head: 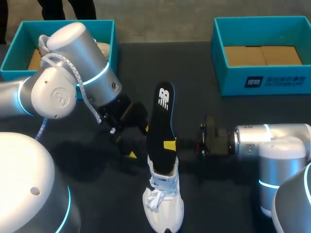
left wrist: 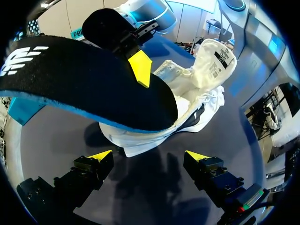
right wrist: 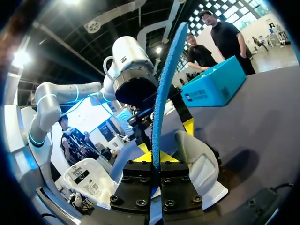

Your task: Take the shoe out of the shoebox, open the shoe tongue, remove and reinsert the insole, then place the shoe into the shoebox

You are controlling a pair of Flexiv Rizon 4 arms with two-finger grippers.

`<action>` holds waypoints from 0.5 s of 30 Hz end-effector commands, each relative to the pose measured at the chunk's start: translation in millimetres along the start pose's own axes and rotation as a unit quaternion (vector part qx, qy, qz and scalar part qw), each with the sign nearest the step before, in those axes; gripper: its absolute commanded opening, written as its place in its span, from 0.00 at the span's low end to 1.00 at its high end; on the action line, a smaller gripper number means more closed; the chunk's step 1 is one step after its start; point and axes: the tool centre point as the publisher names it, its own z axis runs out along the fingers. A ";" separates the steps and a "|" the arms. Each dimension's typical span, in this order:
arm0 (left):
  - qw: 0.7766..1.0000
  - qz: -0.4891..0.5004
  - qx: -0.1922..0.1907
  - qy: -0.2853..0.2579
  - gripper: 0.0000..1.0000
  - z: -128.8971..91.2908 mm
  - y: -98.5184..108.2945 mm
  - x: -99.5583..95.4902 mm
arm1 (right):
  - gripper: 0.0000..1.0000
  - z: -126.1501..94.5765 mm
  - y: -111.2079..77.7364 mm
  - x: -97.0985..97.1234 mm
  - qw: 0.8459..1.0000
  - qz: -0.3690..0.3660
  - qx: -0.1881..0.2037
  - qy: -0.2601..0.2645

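A white shoe (head: 164, 206) stands on the dark table near its front, toe toward me, tongue (left wrist: 213, 58) pulled out. A black insole (head: 161, 127) with a blue underside rises out of the shoe's opening, its lower end still inside. My right gripper (head: 168, 144), coming in from the right, is shut on the insole's middle; the insole (right wrist: 167, 79) shows edge-on between its fingers (right wrist: 153, 157). Just left of the insole, my left gripper (head: 139, 141) is open. In its own view the fingers (left wrist: 149, 156) hold nothing, and the shoe (left wrist: 187, 101) and insole (left wrist: 79, 84) lie ahead.
A teal shoebox (head: 105, 30) sits at the back left behind my left arm, with something pale inside. A second teal box (head: 262, 80) with a cardboard floor stands at the back right. Bare dark table lies between the boxes.
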 end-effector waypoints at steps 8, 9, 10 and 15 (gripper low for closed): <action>1.000 0.000 -0.001 -0.002 1.00 2.7 -1.3 3.9 | 0.00 2.8 -15.5 4.5 1.000 0.008 0.005 0.003; 1.000 0.001 -0.002 -0.002 1.00 2.8 -1.4 4.1 | 0.00 2.7 -16.5 5.0 1.000 0.008 0.005 0.003; 1.000 0.001 -0.002 -0.001 1.00 2.9 -1.4 4.2 | 0.00 2.7 -17.7 5.5 1.000 0.009 0.005 0.003; 1.000 0.001 -0.005 -0.004 1.00 3.2 -1.5 5.7 | 0.00 3.6 -24.2 7.3 1.000 0.020 0.011 0.005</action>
